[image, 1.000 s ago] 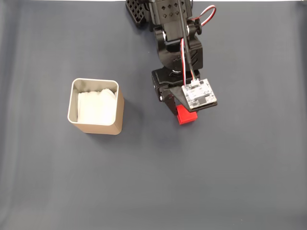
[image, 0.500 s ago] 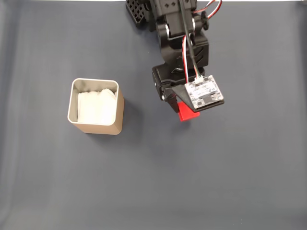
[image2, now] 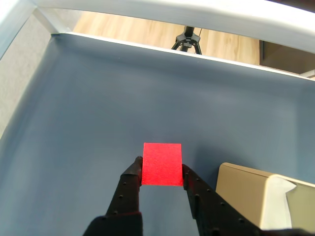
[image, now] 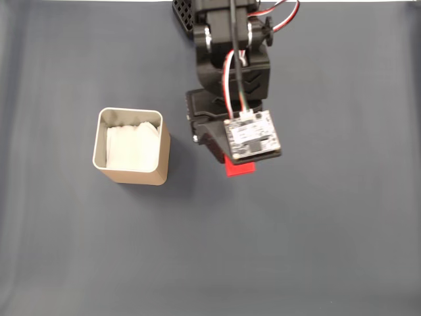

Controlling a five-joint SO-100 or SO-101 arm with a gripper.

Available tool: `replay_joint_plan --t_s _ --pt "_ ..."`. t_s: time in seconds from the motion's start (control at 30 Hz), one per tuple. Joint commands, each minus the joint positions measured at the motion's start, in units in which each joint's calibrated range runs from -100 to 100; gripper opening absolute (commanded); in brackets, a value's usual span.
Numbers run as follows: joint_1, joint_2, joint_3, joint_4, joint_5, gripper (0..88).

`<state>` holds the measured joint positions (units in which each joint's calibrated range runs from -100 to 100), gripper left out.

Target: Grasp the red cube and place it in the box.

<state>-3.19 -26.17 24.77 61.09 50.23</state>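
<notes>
Two black fingers (image2: 129,183) of the gripper (image2: 161,169) press against opposite sides of the red cube (image2: 162,164) in the wrist view, one on its left face and one on its right, so the gripper is clenched on the cube with no gap visible at either contact. The cube's upper face shows as a flat red rectangle, and the grey mat (image2: 98,108) lies behind and around it; whether the cube's underside touches the mat cannot be told from this angle. At the lower right of the wrist view sits the box (image2: 246,189), its tan outer wall facing the camera and a strip of white lining showing at the right edge, near the gripper but apart from it. In the fixed view the black arm (image: 230,52) reaches down from the top edge, with red, white and black wires running along it to a small white circuit board (image: 250,135) mounted over the wrist. The board hides most of the cube (image: 239,167), which shows as a red strip just below it, and the gripper (image: 227,158) is largely covered too. The box (image: 129,175) stands to the left of the cube in this view, well apart from it, upright, with its silvery rim and white lining open to the camera. Beyond the mat's far edge the wrist view shows wooden floor and a dark tripod (image2: 187,40).
</notes>
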Motion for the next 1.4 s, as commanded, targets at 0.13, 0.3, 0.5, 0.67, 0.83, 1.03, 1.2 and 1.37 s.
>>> replay_joint_plan --t_s 0.13,0.3,0.5,0.67,0.83,1.03,1.2,1.37 --pt "4.7 2.3 -10.8 6.2 0.8 2.0" --pt "8.5 3.7 -12.5 7.3 2.2 2.0" --pt "12.7 5.1 -13.7 8.0 3.5 2.0" --pt "15.6 5.9 -13.8 8.6 3.9 2.0" --pt "18.2 6.4 -13.6 9.1 4.2 2.0" --pt "21.4 6.7 -12.1 9.2 4.6 2.0" --pt "23.6 6.5 -11.2 9.2 4.7 2.0" --pt "25.2 5.1 -10.2 10.8 4.7 2.0"
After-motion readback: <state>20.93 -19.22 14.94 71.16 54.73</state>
